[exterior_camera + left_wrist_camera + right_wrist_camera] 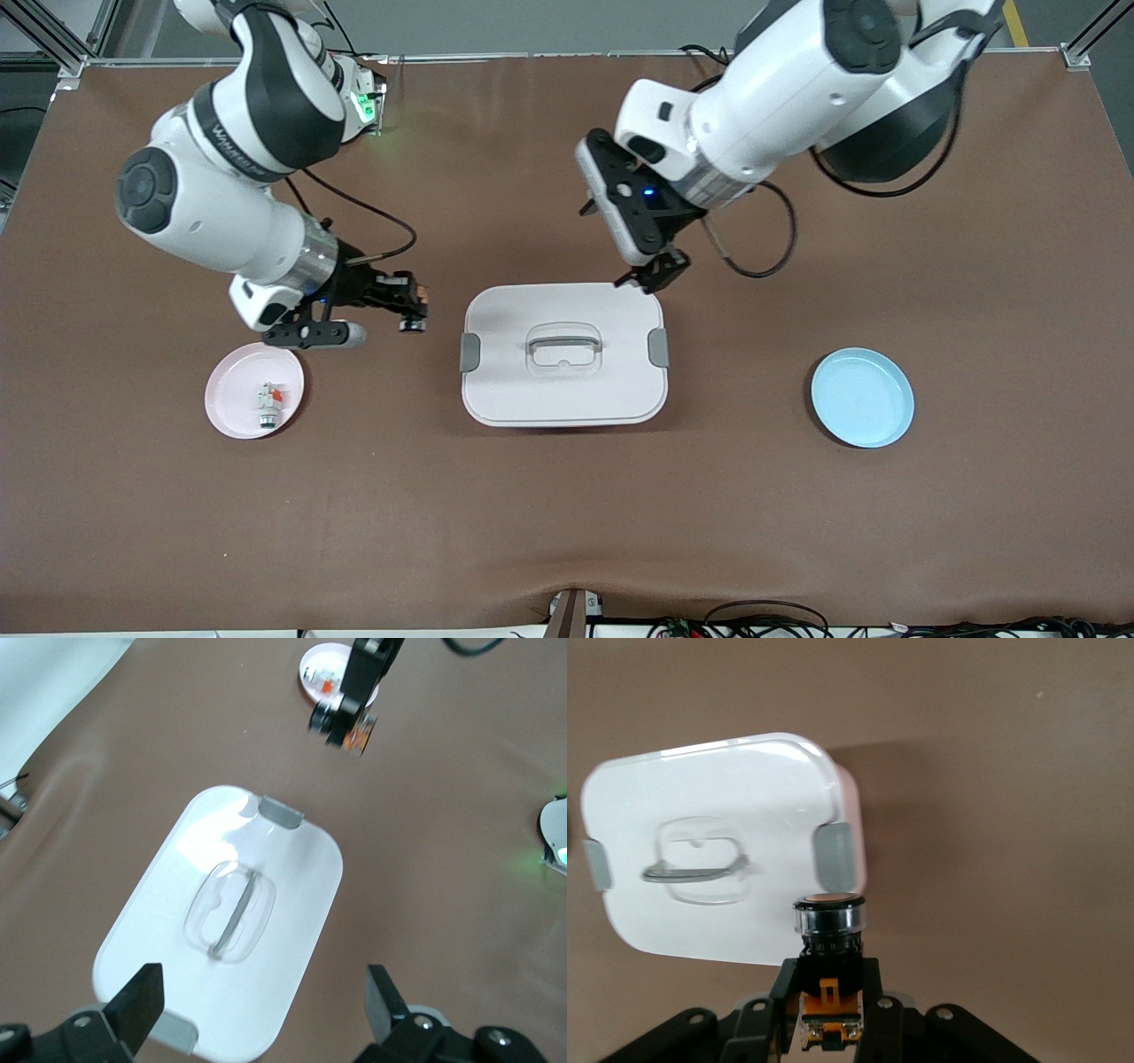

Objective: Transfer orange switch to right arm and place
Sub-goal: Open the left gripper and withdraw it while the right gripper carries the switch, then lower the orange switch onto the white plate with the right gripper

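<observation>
While the orange switch (827,926) is clamped between the closed fingers (785,992) of the right gripper (409,312), it is held in the air over bare table (549,514), between the pink plate (232,409) and the white box (563,354). Its orange top and black collar are seen in the right wrist view, pointing away from the fingers, with an orange piece caught between them. In the left wrist view the same gripper and switch (354,728) are seen farther off, just beside the pink plate (312,657).

A white-grey part (269,397) with a small red tab is seen lying on the pink plate, toward the right arm's end of the table.

The left gripper (654,271) is held over the edge of the white box that lies farther from the front camera, at the corner toward the left arm's end. Its fingers (142,999) are spread wide, and nothing is held between them.

The box is closed by a lid with a clear handle (563,346) at its middle and a grey latch (469,352) at each short end. A blue plate (862,397) is set well apart from the box, toward the left arm's end of the table.
</observation>
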Tool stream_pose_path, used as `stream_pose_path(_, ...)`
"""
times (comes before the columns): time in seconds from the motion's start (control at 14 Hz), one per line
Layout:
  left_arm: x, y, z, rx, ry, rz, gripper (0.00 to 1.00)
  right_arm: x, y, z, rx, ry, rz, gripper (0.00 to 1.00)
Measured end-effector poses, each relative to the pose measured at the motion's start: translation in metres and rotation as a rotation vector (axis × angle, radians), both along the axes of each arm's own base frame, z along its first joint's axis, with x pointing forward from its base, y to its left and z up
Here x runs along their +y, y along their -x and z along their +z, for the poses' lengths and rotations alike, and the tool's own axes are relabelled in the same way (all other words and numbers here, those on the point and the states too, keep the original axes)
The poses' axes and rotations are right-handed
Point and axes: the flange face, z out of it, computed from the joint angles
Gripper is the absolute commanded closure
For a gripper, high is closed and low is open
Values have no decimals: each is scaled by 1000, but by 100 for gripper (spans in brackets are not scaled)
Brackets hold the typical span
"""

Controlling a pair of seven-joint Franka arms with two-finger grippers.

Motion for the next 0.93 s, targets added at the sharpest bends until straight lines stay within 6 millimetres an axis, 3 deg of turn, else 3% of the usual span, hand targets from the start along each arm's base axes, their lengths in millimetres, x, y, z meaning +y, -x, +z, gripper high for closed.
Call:
stream_pose_path(0.21, 59, -9, 25, 17, -59, 69, 0, -55, -13, -5, -26, 72, 102, 100)
stream_pose_path(0.43, 106, -19, 35, 72, -95, 205, 0, -100, -22, -8, -49, 142, 184, 100)
stream_pose_path(0.64, 128, -27, 27, 142, -162, 451, 0, -131, -26, -15, -57, 185, 254, 100)
stream_pose_path(0.93, 136, -25, 10, 177, -304, 622, 0, -185, -30, -36, -88, 206, 318, 100)
